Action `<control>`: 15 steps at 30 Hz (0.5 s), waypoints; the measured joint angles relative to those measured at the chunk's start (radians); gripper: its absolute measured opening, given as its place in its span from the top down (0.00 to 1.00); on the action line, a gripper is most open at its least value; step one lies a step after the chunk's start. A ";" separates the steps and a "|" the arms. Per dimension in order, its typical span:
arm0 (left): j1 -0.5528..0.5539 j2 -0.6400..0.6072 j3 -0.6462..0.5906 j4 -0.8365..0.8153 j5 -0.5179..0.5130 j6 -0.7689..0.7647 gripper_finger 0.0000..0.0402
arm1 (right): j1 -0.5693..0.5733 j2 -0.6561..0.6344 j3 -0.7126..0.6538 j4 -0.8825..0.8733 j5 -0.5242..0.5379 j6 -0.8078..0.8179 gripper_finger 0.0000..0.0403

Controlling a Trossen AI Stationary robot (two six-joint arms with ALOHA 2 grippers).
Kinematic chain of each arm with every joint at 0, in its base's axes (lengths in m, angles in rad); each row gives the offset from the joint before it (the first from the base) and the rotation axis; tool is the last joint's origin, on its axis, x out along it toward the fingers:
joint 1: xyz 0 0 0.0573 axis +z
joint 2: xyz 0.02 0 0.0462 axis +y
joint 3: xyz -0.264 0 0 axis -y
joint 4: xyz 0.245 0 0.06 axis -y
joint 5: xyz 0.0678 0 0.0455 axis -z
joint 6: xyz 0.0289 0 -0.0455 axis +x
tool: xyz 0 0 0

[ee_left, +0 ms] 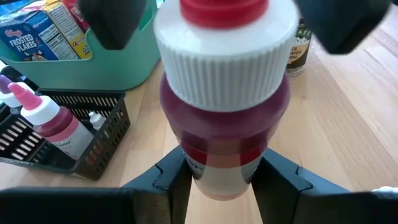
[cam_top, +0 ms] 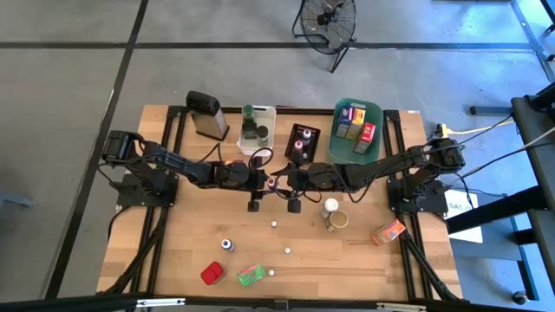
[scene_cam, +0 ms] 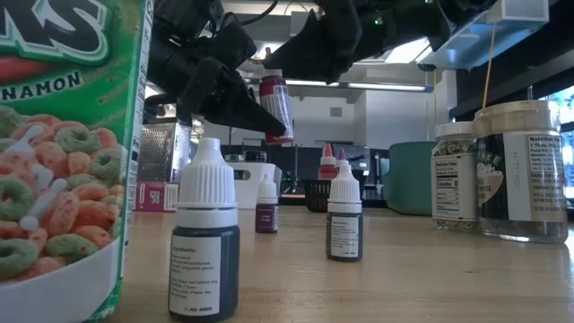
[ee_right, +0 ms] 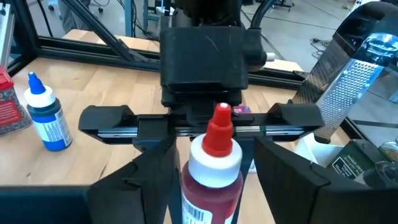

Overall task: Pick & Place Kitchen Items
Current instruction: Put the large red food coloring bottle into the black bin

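Observation:
A small bottle of red liquid (ee_left: 224,124), with a white ribbed cap and a red tip, hangs upright above the middle of the table (cam_top: 173,251). My left gripper (cam_top: 260,180) reaches in from the table's left and is shut on the bottle. My right gripper (cam_top: 283,180) comes from the table's right and is open. Its fingers (ee_right: 146,180) stand on either side of the bottle's upper part (ee_right: 211,168) with a small gap on each side. Other kitchen items lie loose on the table nearer the front. My left gripper pinches the bottle's lower body (ee_left: 217,177), at the label, between its two fingers (ee_left: 171,183). The fingers come nearly level from the table's left. The bottle stands upright in the hold, cap up, lifted clear of the table (scene_cam: 276,108).
At the back stand a grater (cam_top: 206,114), a white bin (cam_top: 258,130), a black basket (cam_top: 303,140) and a teal bin (cam_top: 355,126). Two jars (cam_top: 334,217), an orange packet (cam_top: 388,232), red (cam_top: 212,273) and green (cam_top: 251,276) packets and small bottles (cam_top: 227,245) lie in front.

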 joint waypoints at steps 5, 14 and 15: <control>0.000 0.000 0.000 0.000 0.000 0.002 0.66 | -0.005 0.000 0.000 0.007 0.000 -0.001 0.47; 0.000 0.000 0.000 0.000 0.000 0.003 0.66 | -0.005 0.032 0.000 0.066 0.000 -0.025 0.47; 0.000 0.000 0.000 0.000 0.000 0.003 0.66 | -0.005 0.040 0.000 0.079 0.000 -0.026 0.47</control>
